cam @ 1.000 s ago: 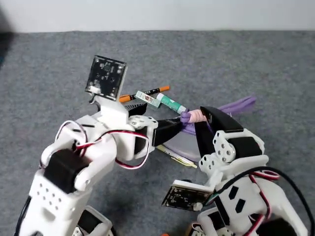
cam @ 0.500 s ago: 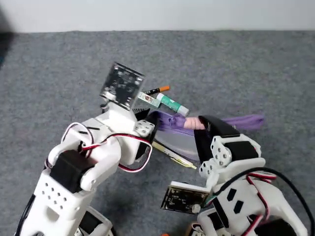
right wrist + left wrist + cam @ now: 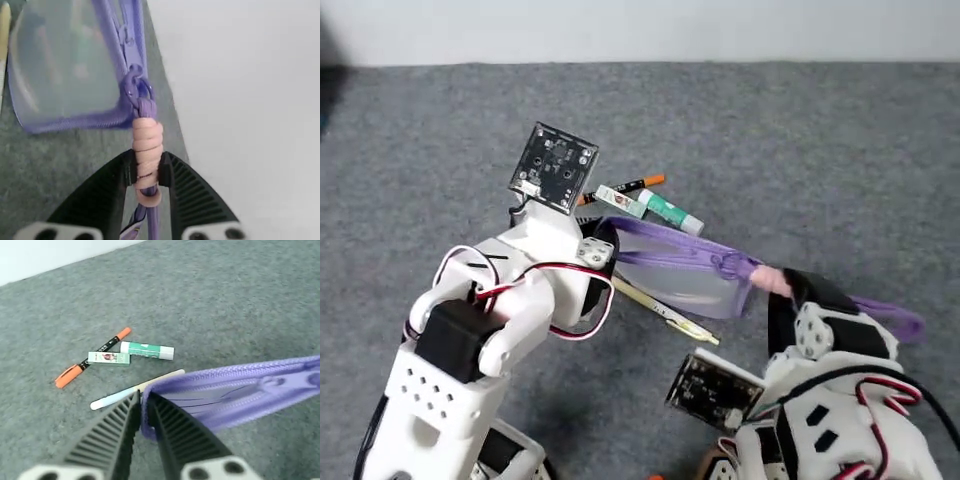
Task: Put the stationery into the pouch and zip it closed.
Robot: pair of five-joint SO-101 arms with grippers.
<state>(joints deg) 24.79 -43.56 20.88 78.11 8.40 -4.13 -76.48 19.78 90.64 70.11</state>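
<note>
A clear pouch [image 3: 685, 275] with a purple zipper is stretched between both grippers. My left gripper [image 3: 603, 240] is shut on its purple end [image 3: 145, 415], seen close in the left wrist view at the left gripper [image 3: 142, 407]. My right gripper [image 3: 785, 287] is shut on the pink zipper pull [image 3: 147, 142], just behind the slider [image 3: 135, 90] at the pouch's other end. An orange pen [image 3: 92, 357], a small green eraser [image 3: 109, 357] and a green glue stick [image 3: 146, 350] lie on the carpet beyond the pouch. A cream pen [image 3: 665, 310] lies partly under it.
Grey carpet [image 3: 800, 140] covers the table, with open room at the back and far right. A purple strap [image 3: 892, 318] trails past the right gripper. The pale back wall [image 3: 640, 30] borders the far edge.
The right gripper has drawn the pink pull to the right and towards the front, taking the slider along the zipper. The left gripper shifted left to the pouch's end; the pouch is now taut.
</note>
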